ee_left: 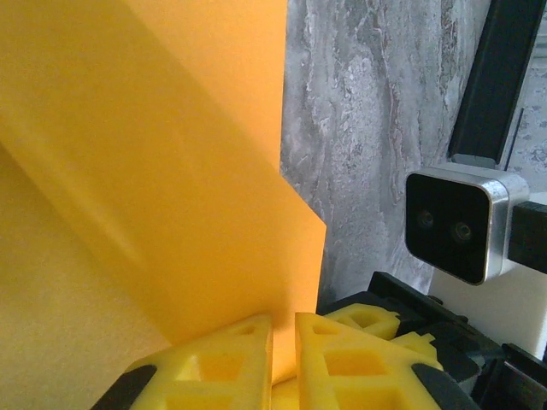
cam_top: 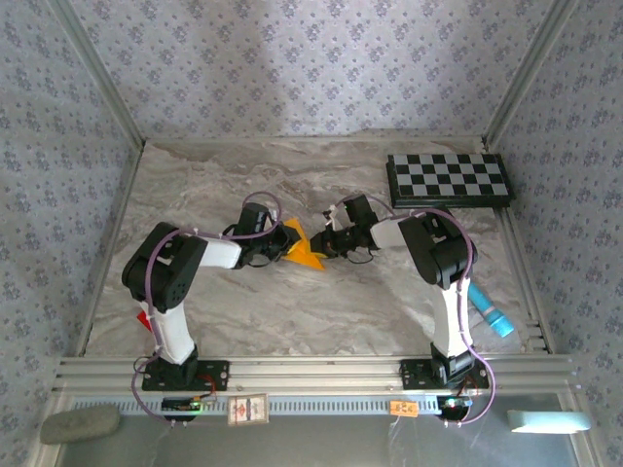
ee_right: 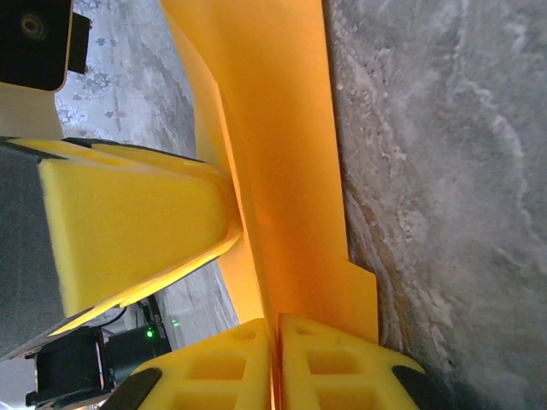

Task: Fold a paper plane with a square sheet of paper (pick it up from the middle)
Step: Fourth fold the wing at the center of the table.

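The orange-yellow square sheet of paper is folded into a pointed, layered shape and is held just above the marble table top, mid-table. My left gripper is on its left side and my right gripper on its right, tips nearly meeting. In the left wrist view the yellow fingertips pinch the paper at its lower edge, left gripper shut on it. In the right wrist view the right gripper is shut on a raised centre crease of the paper. The left gripper's finger presses that crease from the side.
A black-and-white checkerboard lies at the back right. A blue cylinder rests by the right rail, and a small red piece lies behind the left arm's base. Patterned walls enclose the table on three sides.
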Controlling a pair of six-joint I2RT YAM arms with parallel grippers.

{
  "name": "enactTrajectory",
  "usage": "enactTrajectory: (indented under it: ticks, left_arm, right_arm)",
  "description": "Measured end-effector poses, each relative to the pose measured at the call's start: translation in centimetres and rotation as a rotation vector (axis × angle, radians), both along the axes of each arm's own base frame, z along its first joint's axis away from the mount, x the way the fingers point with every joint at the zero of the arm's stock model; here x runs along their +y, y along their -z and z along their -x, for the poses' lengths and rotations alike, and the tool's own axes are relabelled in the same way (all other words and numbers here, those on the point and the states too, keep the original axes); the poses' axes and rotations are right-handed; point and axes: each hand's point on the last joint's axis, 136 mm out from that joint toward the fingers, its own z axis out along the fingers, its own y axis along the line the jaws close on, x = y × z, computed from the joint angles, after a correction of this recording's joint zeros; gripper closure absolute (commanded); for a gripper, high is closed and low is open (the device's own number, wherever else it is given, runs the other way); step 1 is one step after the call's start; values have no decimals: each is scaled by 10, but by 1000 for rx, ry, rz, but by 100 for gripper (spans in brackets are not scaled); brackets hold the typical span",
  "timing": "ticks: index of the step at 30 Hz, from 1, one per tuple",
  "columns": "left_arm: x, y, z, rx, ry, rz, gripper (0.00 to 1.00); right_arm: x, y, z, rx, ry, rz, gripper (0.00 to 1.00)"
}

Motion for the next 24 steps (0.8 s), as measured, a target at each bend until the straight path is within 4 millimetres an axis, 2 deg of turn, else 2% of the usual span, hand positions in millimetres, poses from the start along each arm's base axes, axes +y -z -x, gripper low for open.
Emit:
enactTrajectory:
  ticks: [24]
  left_arm:
    - [5,4,-3,0,-27,-25,88]
  right_arm:
    - [-1,-4,3,-34,-40,27,79]
